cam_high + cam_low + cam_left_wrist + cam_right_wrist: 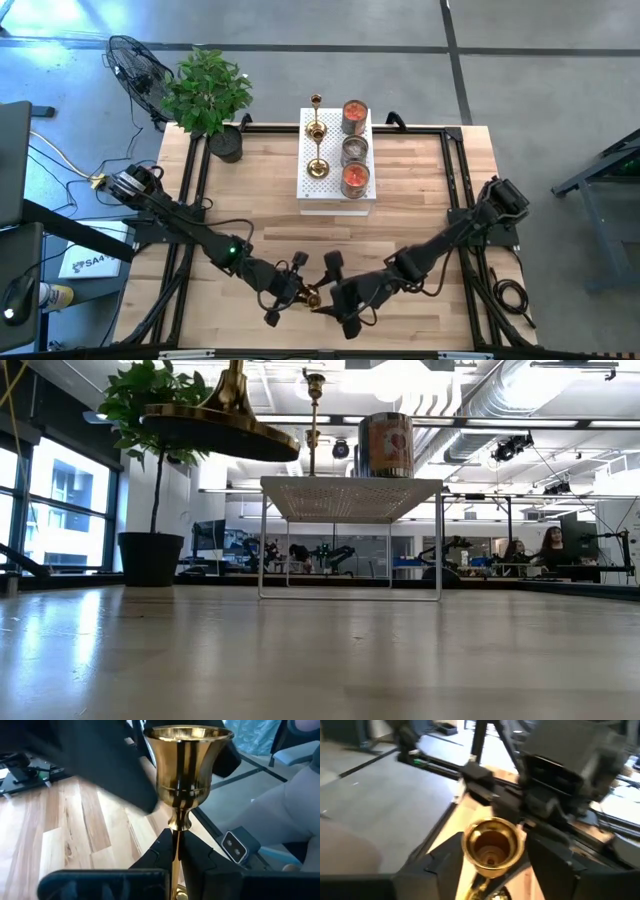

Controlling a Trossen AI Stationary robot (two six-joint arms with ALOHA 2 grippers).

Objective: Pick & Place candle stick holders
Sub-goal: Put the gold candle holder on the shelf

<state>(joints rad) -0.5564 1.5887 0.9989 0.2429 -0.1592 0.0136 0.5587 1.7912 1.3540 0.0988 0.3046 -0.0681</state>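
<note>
Between both tools, gold holder

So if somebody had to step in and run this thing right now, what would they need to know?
Left gripper: shut on the stem of one candle stick holder, at the table's near edge.
Right gripper: jaws apart on either side of the same holder; not clearly gripping.
Two more holders stand on the white perforated block, beside three cans.
Done: one holder picked up.
Left: complete the handover, set it down.

Bright, even overhead lighting; soft shadows on the table. Ceiling lights glare in the low view. The right wrist view is blurred; candle holder shows reflections.
</note>
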